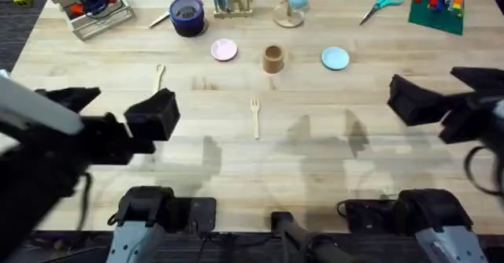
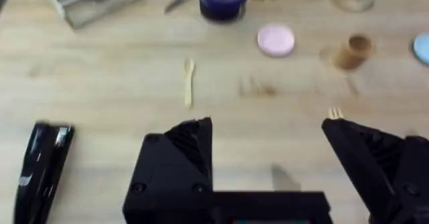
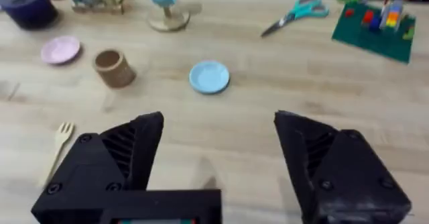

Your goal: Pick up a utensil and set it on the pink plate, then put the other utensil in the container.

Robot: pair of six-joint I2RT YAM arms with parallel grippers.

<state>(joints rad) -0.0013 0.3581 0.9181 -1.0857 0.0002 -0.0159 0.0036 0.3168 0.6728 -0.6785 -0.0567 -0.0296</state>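
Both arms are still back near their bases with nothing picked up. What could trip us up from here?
Two round plates flank the brown cup: the pink plate and a light-blue plate, so the spoon could end up on the wrong one. The spoon and fork lie flat on the table; either could slide or slip from the jaws. The cup's mouth looks narrow; a misaligned fork might tip it.
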